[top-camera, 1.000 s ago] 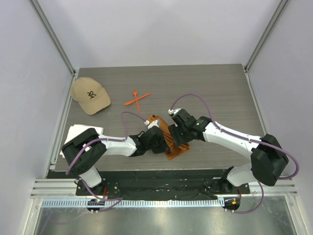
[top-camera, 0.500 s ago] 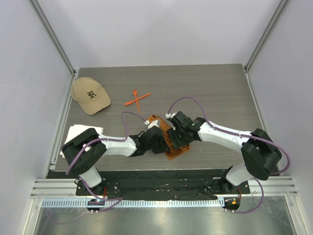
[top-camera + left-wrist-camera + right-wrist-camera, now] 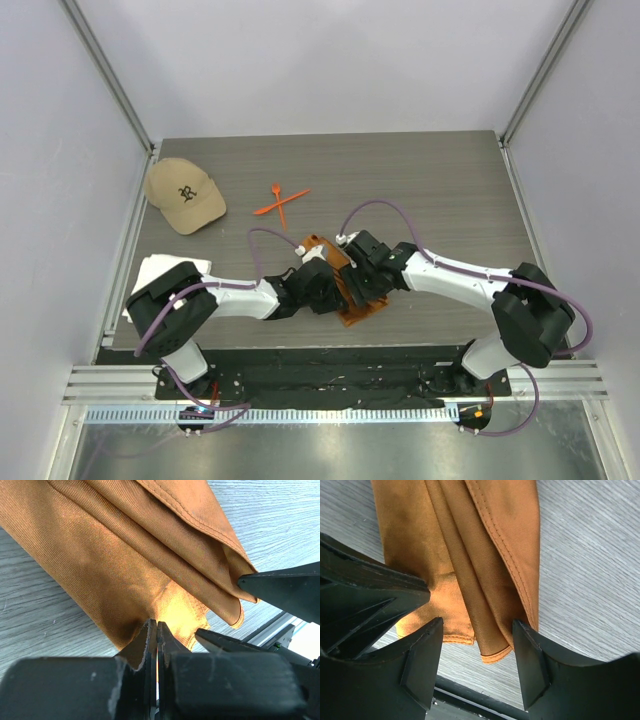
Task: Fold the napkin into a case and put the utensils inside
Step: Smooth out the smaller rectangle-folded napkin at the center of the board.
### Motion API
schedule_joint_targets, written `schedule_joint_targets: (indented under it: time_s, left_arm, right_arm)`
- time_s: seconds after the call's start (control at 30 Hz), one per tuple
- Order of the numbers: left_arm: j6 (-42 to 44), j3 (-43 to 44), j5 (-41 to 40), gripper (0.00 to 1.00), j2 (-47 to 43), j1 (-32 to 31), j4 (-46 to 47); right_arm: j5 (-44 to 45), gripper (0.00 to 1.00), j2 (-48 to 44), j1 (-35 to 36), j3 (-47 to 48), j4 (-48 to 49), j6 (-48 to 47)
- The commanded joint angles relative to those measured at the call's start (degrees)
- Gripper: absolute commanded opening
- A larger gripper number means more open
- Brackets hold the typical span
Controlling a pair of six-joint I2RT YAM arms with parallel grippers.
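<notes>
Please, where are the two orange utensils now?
In the top view the utensils lie crossed on the table, left of centre toward the far edge, just right of the cap and beyond the folded napkin.

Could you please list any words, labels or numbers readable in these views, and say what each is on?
"R" (likely; small and stylised, not certain): dark mark on the front of the tan fabric baseball cap, top view.
Nothing else: the rust-orange cloth napkin shows no text in any view.
</notes>
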Motion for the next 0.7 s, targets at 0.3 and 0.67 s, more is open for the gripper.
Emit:
schedule_joint_targets:
  time_s: [0.3,0.67]
  left_arm:
    - [0.8,0.4,-1.0,0.01,-2.2,-0.1,0.8]
    - [0.8,0.1,-1.0,0.01,-2.4,-0.1,1.2]
  right_arm:
    - [3.9,0.56,-3.9,-2.1,4.7,-3.0,1.6]
    - [-3.3,0.74,0.6,-4.4,3.5,1.7,-2.6]
